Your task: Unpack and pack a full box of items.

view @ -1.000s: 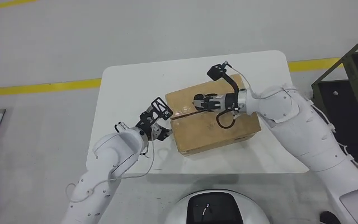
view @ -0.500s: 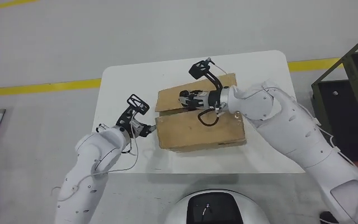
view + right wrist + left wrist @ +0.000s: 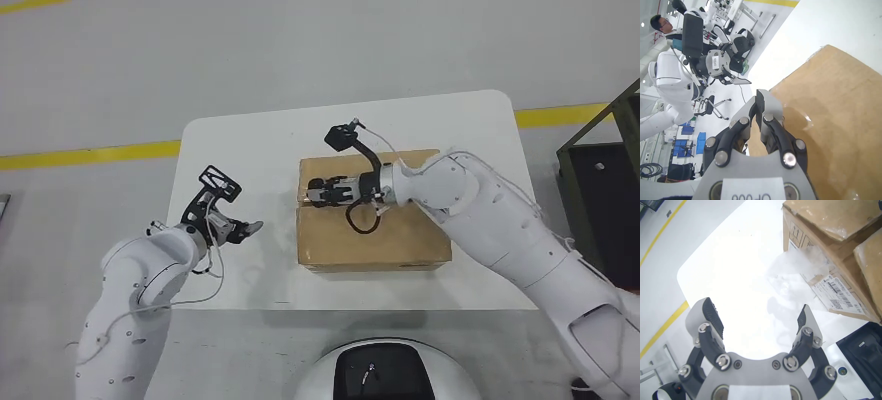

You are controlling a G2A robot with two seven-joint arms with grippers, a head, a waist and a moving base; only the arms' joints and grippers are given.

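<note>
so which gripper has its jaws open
The left gripper, jaws spread wide over the table; the right gripper has them shut over the box.

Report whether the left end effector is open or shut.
Open. On the left end effector, the fingers stand wide apart with bare table between them; nothing is held.

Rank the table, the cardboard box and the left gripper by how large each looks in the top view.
1. table, clearly largest
2. cardboard box
3. left gripper, clearly smallest, open and apart from the box
</note>
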